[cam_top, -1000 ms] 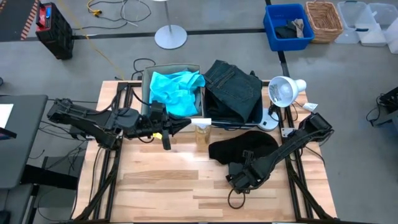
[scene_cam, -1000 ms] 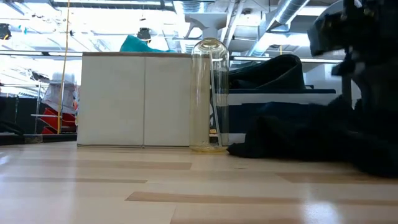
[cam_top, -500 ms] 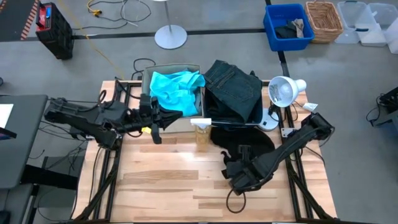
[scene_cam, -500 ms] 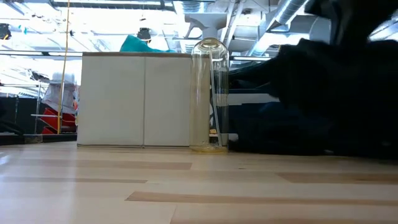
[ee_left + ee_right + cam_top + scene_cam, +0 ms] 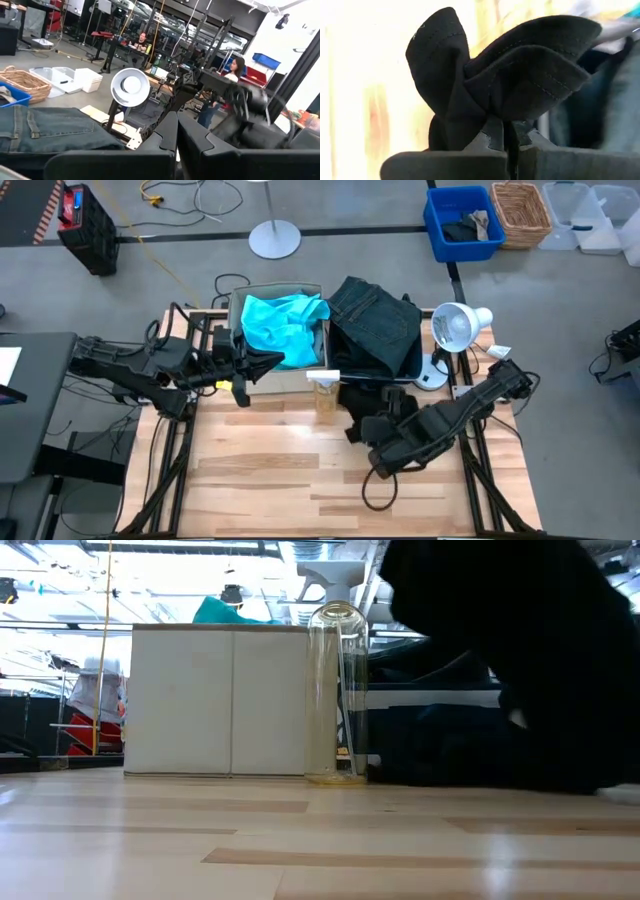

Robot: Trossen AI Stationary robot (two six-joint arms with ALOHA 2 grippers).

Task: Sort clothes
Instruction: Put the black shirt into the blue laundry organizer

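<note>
The black soft garment (image 5: 385,408) is bunched in my shut right gripper (image 5: 372,432) in front of the navy box (image 5: 420,365). It fills the right of the low view (image 5: 500,660). The dark indigo jeans (image 5: 375,325) lie heaped in the navy box, and the bright turquoise top (image 5: 282,325) lies in the beige box (image 5: 300,375). My left gripper (image 5: 270,360) is shut and empty at the beige box's near left corner. The pale blue piece does not show. My right gripper pinches a bunched fold of the black garment (image 5: 492,117) between its two fingers, several layers together. The cloth fans out in folds (image 5: 530,70) past the fingertips. The garment is raised and hangs slack (image 5: 520,740). Its lower end still touches the table.
A clear spray bottle (image 5: 325,392) stands on the table between the two boxes, just left of the black garment. A white desk lamp (image 5: 455,325) stands at the far right corner. Bare wood (image 5: 280,460) lies toward the near edge.
My right gripper has gone up and toward the far edge, shut on the black garment. The garment lay spread on the table and is now bunched and partly lifted. My left gripper has drawn back toward the table's left and far edges, still shut.
</note>
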